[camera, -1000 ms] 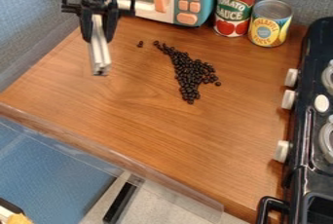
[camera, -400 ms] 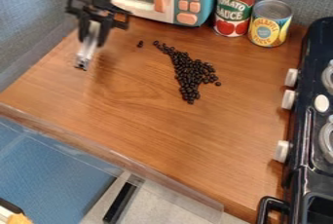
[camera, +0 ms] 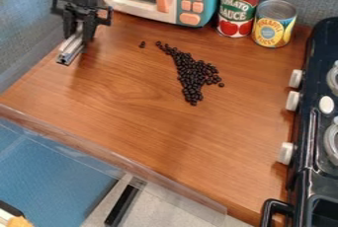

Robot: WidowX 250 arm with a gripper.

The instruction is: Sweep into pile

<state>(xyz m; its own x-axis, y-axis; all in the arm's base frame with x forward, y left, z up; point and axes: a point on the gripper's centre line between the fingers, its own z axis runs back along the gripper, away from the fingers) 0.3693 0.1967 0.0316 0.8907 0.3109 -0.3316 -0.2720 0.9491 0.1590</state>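
Narrow bar, rolling beans: strays likely

At upper left the black claw [camera: 79, 34] pinches a slim silver metal bar [camera: 71, 49], tilted; dark, round beans [camera: 192, 74] lie in a ragged patch, centre frame, on the brown wood-grain worktop [camera: 125, 117]; a hard push could twist the bar or scatter them; too high a pass could miss the strays [camera: 142, 44] left of the patch.

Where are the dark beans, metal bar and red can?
Dark beans [camera: 193, 72]: camera view, middle of the main cluster.
Metal bar [camera: 72, 47]: camera view, midway along it.
Red can [camera: 236, 12]: camera view, front of its side.
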